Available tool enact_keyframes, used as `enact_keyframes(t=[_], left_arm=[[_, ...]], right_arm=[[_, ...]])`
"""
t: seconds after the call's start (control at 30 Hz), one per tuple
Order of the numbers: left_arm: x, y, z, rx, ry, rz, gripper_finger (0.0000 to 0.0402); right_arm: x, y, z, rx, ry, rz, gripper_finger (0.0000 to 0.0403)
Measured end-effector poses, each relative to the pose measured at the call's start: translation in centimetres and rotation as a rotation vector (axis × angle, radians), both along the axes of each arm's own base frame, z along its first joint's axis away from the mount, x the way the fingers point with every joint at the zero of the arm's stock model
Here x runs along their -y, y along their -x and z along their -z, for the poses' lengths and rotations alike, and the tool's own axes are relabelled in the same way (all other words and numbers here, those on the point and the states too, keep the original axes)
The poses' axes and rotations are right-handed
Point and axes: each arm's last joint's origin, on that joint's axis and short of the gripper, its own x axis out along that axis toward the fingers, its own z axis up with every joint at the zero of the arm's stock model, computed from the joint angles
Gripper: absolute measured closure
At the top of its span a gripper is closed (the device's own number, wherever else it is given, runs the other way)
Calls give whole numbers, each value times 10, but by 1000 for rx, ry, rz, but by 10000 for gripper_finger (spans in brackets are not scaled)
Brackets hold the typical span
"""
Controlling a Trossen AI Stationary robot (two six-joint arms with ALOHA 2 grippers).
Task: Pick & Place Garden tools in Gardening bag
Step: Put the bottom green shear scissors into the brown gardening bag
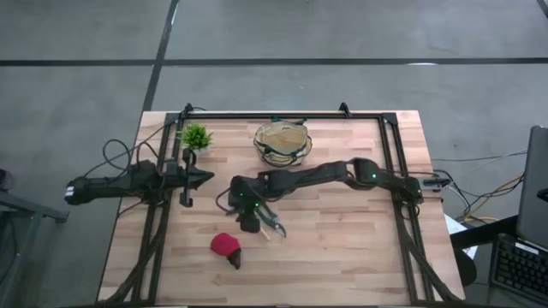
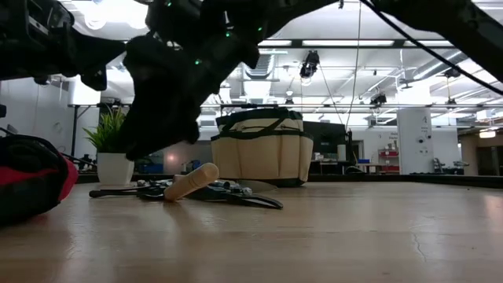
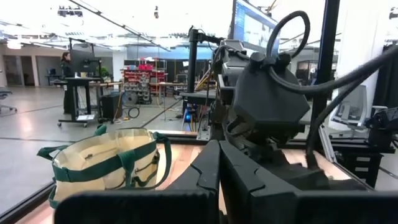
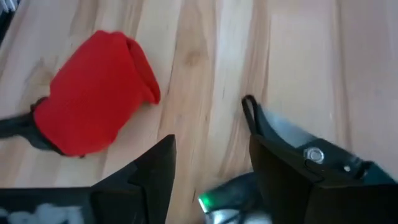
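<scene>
We see the right pincer (image 1: 250, 224) low over the tabletop (image 1: 360, 248), fingers parted, empty, pruners (image 4: 305, 149) beside, red item (image 1: 226, 246) near. Left pincer (image 1: 205, 177) closed, waiting.

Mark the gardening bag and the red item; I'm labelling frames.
gardening bag (image 1: 282, 142), high view, tan inside near rim.
red item (image 4: 93, 118), right wrist view, middle of red body.

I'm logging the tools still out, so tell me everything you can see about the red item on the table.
The red item is rounded and soft-looking, like folded fabric, with a dark tip at one end. It lies on the bare wooden table near the front edge, apart from the other tools and the bag. Nothing touches it; the right gripper hangs nearby, jaws open, not on it.
</scene>
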Motion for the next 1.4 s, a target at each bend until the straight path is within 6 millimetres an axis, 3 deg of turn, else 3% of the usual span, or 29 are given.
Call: enact_keyframes(t=[0.2,0.4,0.87,1.07,1.3,1.4], left_arm=[[0,0,1,-14,1,0,392],[0,0,1,-16,1,0,392],[0,0,1,-16,1,0,392],[0,0,1,-16,1,0,392],[0,0,2,-16,1,0,392],[0,0,2,-16,1,0,392]], right_arm=[[6,0,19,-58,33,6,215],[11,2,22,-83,127,76,223],[5,1,46,-132,125,65,233],[6,1,48,-144,110,91,278],[8,1,49,-149,111,98,381],[8,2,48,-154,105,106,391]])
